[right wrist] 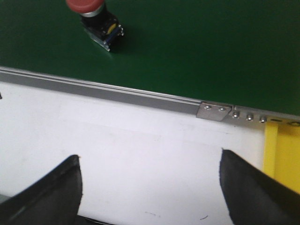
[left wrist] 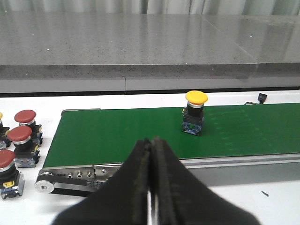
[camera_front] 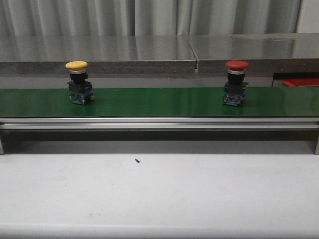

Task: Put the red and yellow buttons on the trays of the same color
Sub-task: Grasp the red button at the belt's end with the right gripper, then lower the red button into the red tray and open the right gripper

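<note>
Meanwhile, yellow button (camera_front: 78, 81) and red button (camera_front: 236, 82) stand on the belt (camera_front: 159, 102) (well apart); left end effector (left wrist: 151, 154) closed empty, right end effector (right wrist: 150, 173) spread wide.

A pale, pleated curtain (camera_front: 149, 17) hangs across the back of the scene. Below it runs a long grey speckled stone-like counter (camera_front: 99, 52), glossy enough to mirror the curtain folds, with a seam (camera_front: 195, 57) dividing it into two slabs. In front lies a plain white tabletop (camera_front: 159, 194), evenly lit, carrying one small dark speck (camera_front: 137, 160).
</note>
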`<state>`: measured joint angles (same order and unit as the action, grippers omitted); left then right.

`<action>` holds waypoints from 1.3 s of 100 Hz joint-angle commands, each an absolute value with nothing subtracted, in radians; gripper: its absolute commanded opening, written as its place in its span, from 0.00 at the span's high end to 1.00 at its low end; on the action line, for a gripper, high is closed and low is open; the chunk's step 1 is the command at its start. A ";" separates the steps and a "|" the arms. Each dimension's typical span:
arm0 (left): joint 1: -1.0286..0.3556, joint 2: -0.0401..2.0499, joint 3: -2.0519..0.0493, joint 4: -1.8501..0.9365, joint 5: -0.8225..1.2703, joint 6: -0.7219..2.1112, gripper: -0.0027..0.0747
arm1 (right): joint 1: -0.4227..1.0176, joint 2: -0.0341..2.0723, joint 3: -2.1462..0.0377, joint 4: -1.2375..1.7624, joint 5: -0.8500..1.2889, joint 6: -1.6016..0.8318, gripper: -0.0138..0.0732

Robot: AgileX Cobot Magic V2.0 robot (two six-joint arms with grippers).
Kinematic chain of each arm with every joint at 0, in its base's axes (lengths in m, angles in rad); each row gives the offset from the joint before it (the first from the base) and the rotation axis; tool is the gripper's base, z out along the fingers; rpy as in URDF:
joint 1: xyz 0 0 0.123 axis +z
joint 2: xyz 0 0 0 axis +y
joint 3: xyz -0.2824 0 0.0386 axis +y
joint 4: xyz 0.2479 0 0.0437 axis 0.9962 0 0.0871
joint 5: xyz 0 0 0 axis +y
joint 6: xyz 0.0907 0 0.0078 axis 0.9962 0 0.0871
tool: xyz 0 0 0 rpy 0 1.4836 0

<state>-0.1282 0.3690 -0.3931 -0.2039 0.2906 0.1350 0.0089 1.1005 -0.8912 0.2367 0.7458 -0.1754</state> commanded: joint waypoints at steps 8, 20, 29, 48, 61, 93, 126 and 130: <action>-0.134 0.373 -0.421 -0.213 0.207 0.131 0.99 | 0.008 1.147 -0.970 0.253 0.679 -0.233 0.12; -0.134 0.373 -0.421 -0.213 0.207 0.131 0.99 | 0.008 1.233 -1.035 0.255 0.696 -0.257 0.12; -0.134 0.373 -0.421 -0.213 0.207 0.131 0.99 | 0.017 1.310 -1.097 0.256 0.724 -0.280 0.12; -0.134 0.373 -0.421 -0.213 0.207 0.131 0.99 | 0.051 1.469 -1.224 0.256 0.744 -0.307 0.12; -0.134 0.373 -0.421 -0.213 0.207 0.131 0.99 | 0.056 1.569 -1.310 0.256 0.770 -0.309 0.12; -0.134 0.373 -0.421 -0.213 0.207 0.131 0.99 | 0.056 1.758 -1.467 0.246 0.764 -0.308 0.21; -0.134 0.373 -0.421 -0.213 0.207 0.131 0.99 | 0.010 1.796 -1.556 0.241 0.887 -0.262 0.71; -0.134 0.373 -0.421 -0.213 0.207 0.131 0.99 | -0.008 1.796 -1.582 0.240 0.897 -0.259 0.71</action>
<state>-0.1282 0.3690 -0.3931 -0.2039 0.2906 0.1350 0.0260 1.8486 -1.5105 0.2352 0.9016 -0.2665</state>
